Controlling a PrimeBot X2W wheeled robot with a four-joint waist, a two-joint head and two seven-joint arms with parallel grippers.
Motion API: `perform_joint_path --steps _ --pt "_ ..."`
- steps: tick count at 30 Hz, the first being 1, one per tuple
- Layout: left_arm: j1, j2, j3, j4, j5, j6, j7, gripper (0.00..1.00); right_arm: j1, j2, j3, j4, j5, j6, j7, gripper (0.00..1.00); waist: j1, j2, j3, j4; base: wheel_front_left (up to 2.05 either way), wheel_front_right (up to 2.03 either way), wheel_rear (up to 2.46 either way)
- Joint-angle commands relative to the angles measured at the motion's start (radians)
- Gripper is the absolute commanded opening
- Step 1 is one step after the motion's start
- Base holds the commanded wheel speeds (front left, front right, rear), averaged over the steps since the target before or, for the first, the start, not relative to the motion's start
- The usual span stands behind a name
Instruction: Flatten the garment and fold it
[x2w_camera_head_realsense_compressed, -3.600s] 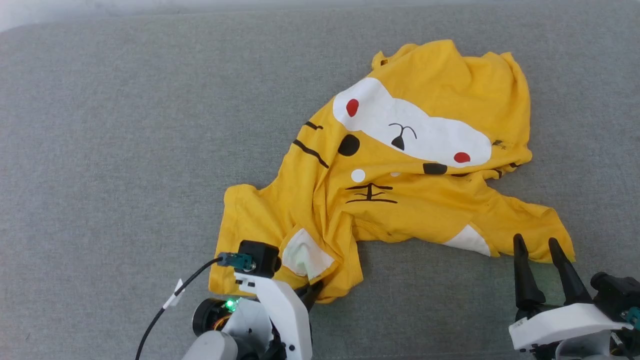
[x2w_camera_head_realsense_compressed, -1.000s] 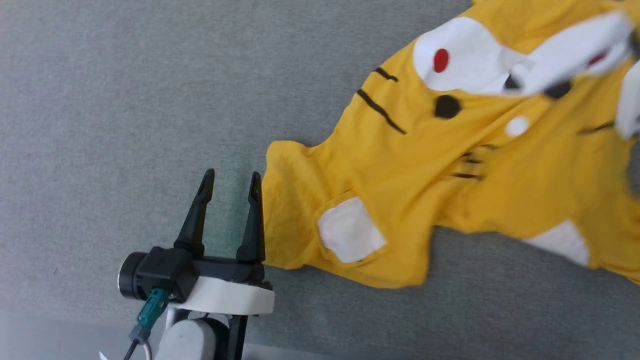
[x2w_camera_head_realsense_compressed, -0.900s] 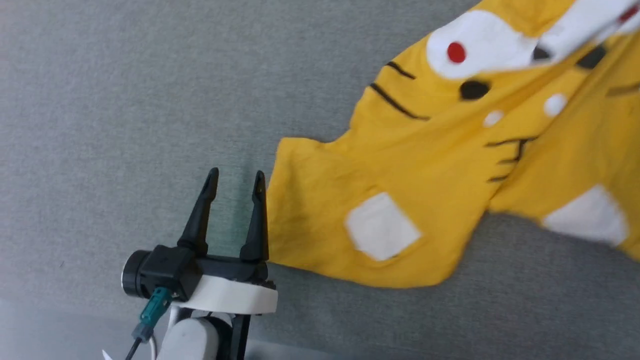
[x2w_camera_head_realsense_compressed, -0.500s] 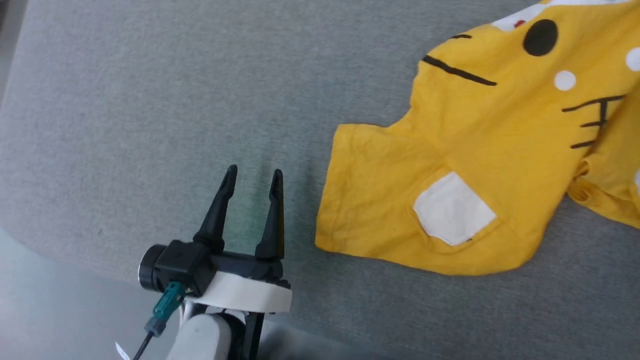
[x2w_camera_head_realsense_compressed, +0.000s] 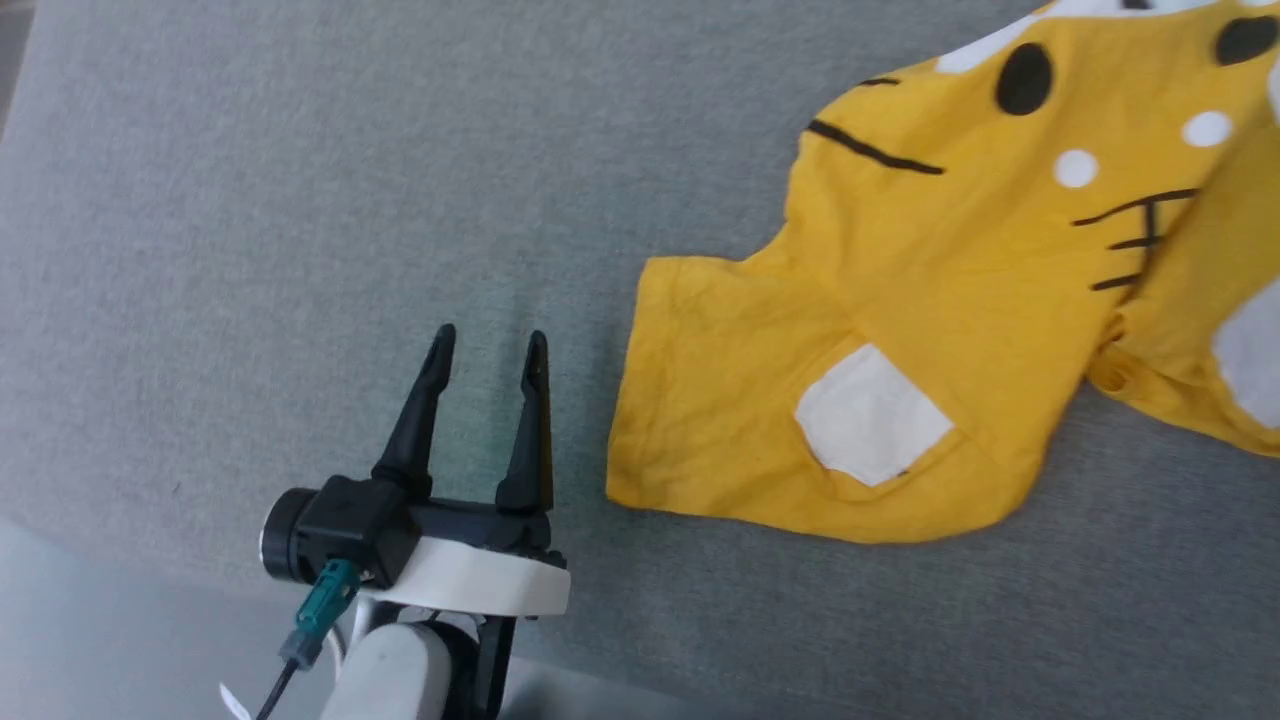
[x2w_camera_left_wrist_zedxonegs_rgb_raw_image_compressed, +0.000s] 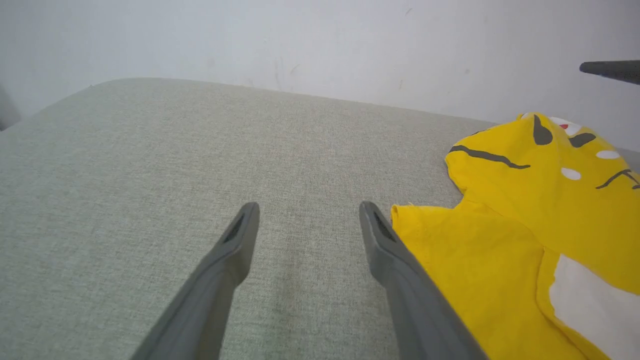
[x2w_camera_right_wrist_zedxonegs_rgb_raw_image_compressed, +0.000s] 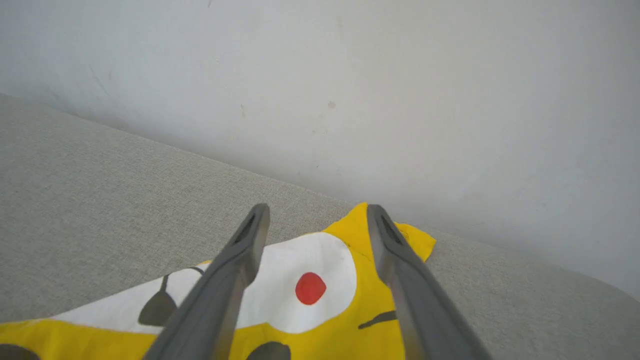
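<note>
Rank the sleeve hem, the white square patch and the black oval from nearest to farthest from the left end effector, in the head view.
From the left end effector, open beside the garment:
1. Sleeve hem, just to its right.
2. White square patch, farther right on the sleeve.
3. Black oval, far right and up, near the top edge.

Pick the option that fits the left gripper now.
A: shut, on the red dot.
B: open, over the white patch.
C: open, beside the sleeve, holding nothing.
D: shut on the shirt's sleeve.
C: the left gripper has its fingers spread over the bare grey surface. In the head view there is a gap between it and the sleeve edge of the shirt.
</note>
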Motion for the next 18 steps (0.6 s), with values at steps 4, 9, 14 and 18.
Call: perform_joint_path --steps 4,9,14,18 --pt "0.030 -0.003 0.034 -0.011 0.026 -0.003 -0.005 1.00 0.211 0.032 -0.045 -0.189 0.080 -0.002 -0.034 1.00 0.0000 0.0000 -0.104 -0.100 0.00 0.00 0.00" --pt "0.058 0.001 0.060 -0.021 0.039 -0.010 -0.005 1.00 0.488 0.127 -0.147 -0.441 0.091 -0.002 -0.099 1.00 0.0000 0.0000 -0.145 -0.145 0.00 0.00 0.00" --pt "0.079 0.002 0.076 -0.023 0.044 -0.017 -0.005 1.00 0.701 0.242 -0.216 -0.598 0.025 -0.002 -0.227 1.00 0.0000 0.0000 -0.172 -0.172 0.00 0.00 0.00" --pt "0.112 0.002 0.093 -0.019 0.046 -0.023 -0.005 1.00 0.879 0.295 -0.228 -0.640 0.001 -0.002 -0.350 1.00 0.0000 0.0000 -0.198 -0.201 0.00 0.00 0.00"
